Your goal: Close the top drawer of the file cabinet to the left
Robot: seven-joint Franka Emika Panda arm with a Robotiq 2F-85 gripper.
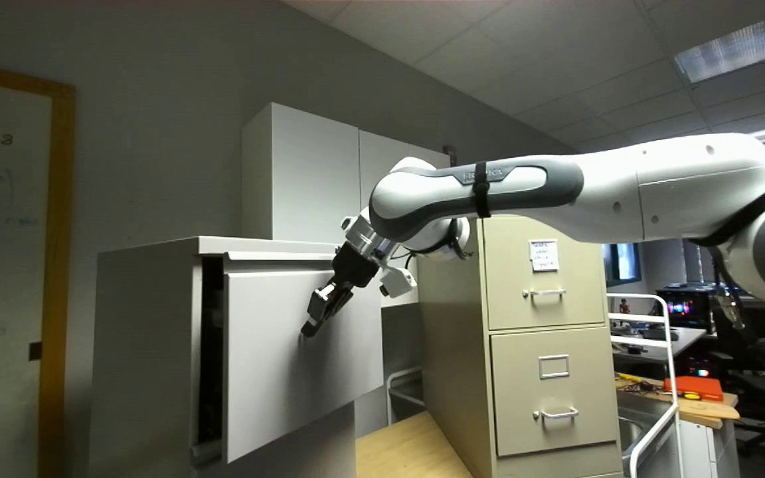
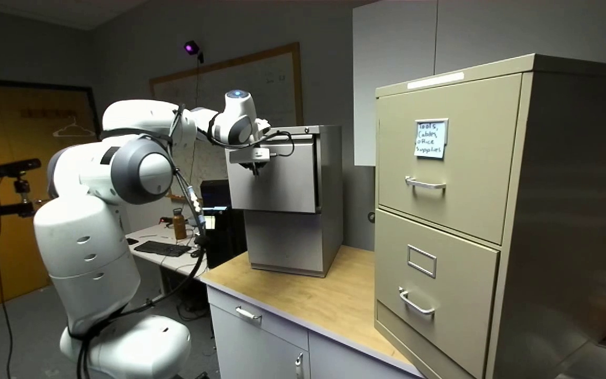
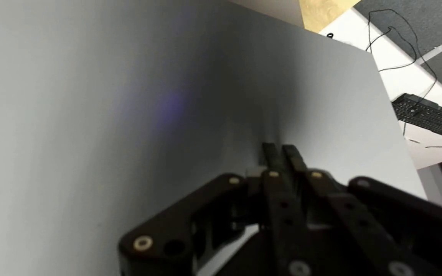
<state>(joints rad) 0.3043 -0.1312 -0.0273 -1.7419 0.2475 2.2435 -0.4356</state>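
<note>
The top drawer, its flat grey-white front ahead of a dark gap, juts from the file cabinet near the left edge of the counter in an exterior view. The gripper has its fingers clenched together, tips at that front.

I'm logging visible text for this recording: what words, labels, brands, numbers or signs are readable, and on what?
"Tools, Cables, office supplies": note on the beige cabinet.
Probably "FRANKA", blurred, partly behind a strap: robot arm.
Whiteboard: possibly "38" and "play"; other handwriting too faint.
Keyboard: lettering too small to read.
</note>
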